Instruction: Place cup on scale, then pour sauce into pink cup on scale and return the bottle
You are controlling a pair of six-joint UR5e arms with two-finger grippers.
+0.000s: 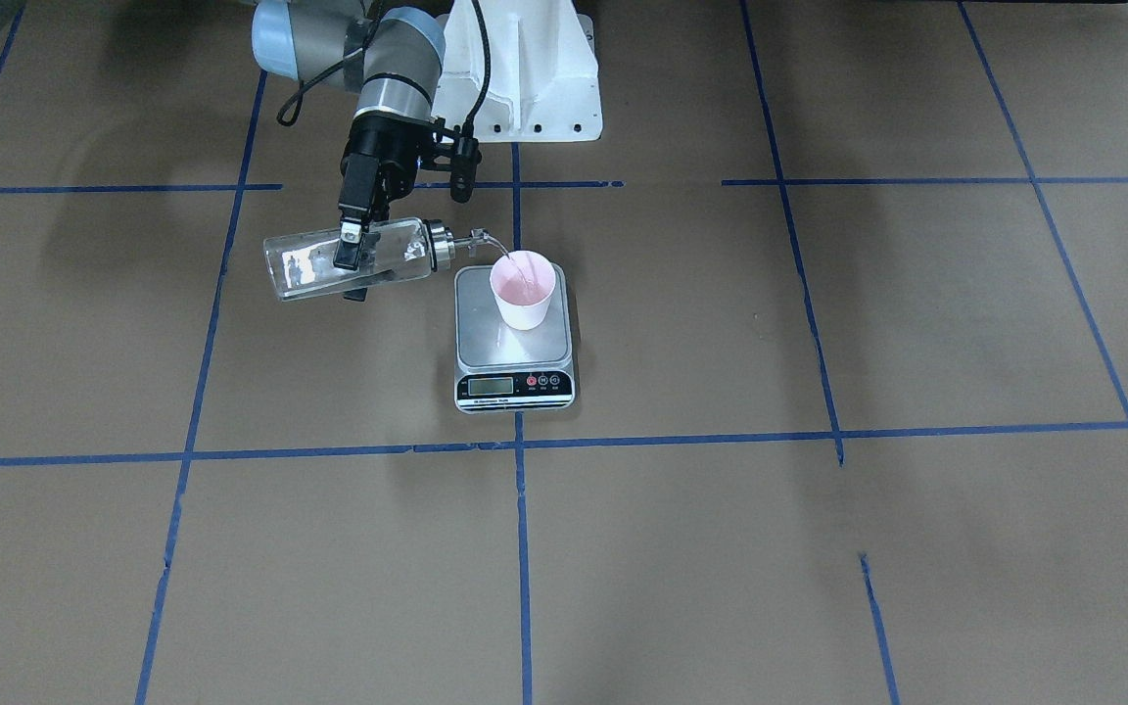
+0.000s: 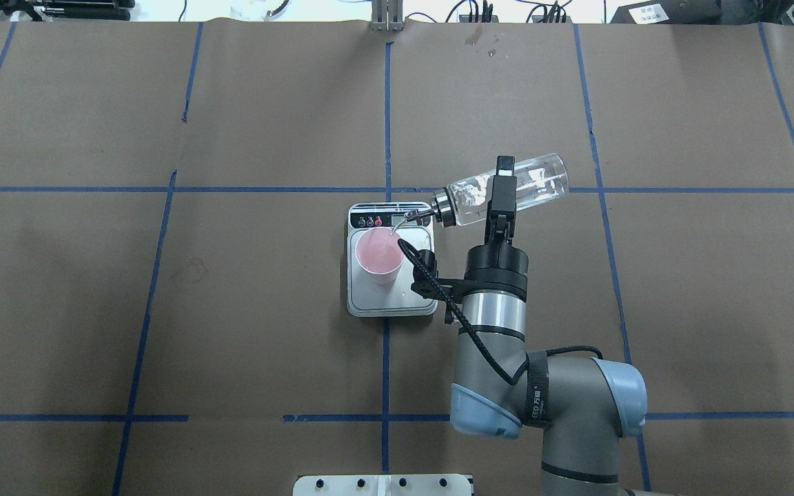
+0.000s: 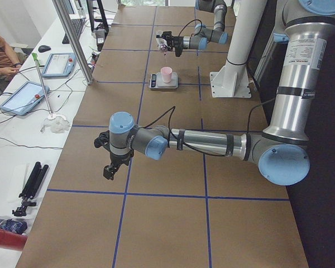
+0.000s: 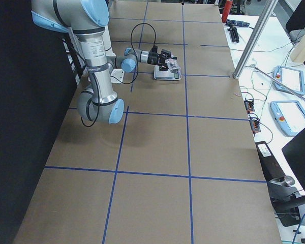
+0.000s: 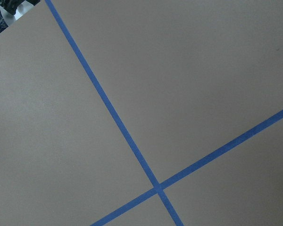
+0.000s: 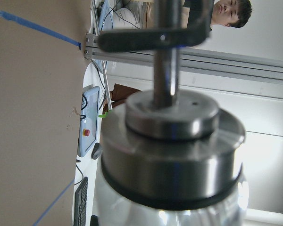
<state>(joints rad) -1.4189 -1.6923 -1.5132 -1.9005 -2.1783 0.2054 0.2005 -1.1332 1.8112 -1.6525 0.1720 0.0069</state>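
Note:
The pale pink cup (image 1: 523, 294) stands upright on the silver scale (image 1: 481, 338), with pinkish liquid showing inside it in the overhead view (image 2: 378, 256). My right gripper (image 1: 353, 266) is shut on the clear glass bottle (image 1: 305, 266) around its body and holds it almost level. The bottle's metal spout (image 1: 481, 238) is over the cup's rim, and a thin stream of clear sauce runs into the cup. The right wrist view shows the bottle's silver collar (image 6: 170, 155) close up. My left gripper (image 3: 108, 171) hangs over bare table far from the scale; it is open.
The table is brown paper with blue tape lines (image 1: 520, 548). The white robot base (image 1: 525, 88) stands just behind the scale. Operators, tablets and cables lie beyond the far edge (image 3: 30, 95). The left wrist view shows mostly table and tape (image 5: 155, 186).

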